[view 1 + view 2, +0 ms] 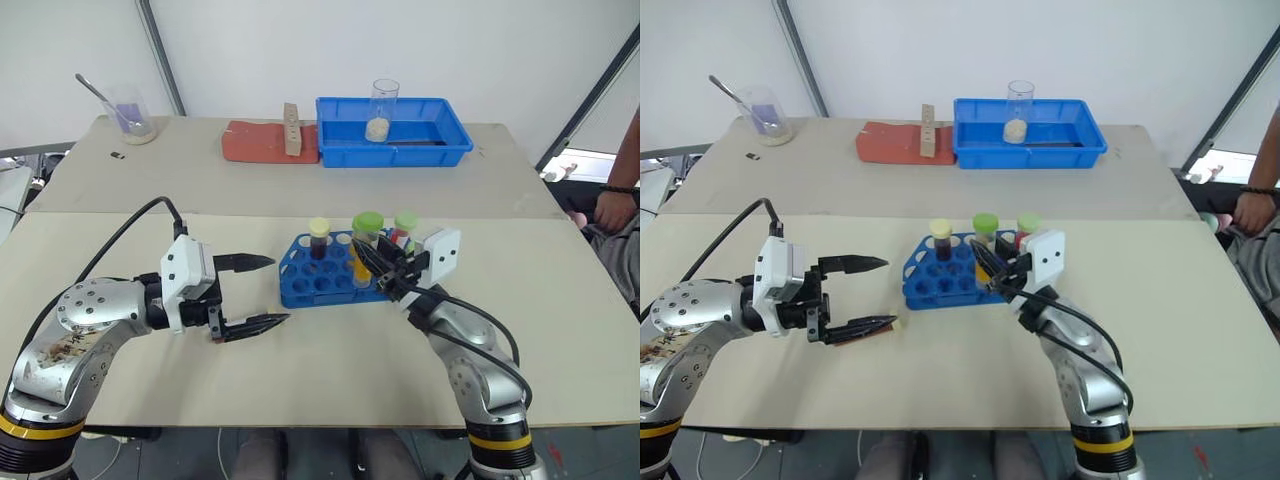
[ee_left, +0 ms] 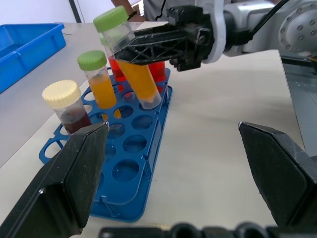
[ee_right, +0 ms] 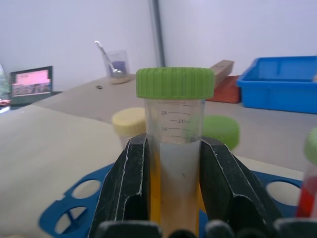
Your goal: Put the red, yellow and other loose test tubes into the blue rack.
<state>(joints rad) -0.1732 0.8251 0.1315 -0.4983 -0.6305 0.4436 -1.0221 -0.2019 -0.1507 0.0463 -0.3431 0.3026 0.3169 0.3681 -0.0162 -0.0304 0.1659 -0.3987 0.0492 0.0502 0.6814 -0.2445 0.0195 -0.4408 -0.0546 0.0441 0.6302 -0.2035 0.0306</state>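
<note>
Black fingers (image 3: 131,188) of the right pincer (image 1: 372,262) pinch a green-capped yellow tube (image 3: 174,144) just over the blue rack (image 1: 322,275) on the table (image 1: 300,350) — insertion step. Beyond it, four tubes already stand in holes. Left pincer (image 1: 255,293) waits spread, beside the rack. Next — align over a free hole, lower, release.

At least 5 capped tubes (image 2: 132,74), 1 blue rack (image 1: 312,285), 2 beakers (image 1: 382,108), 1 tray (image 1: 440,150).

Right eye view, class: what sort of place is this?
Probably a lab bench set up for practice: capped test tubes in a blue rack, a beaker in a blue tray.
</note>
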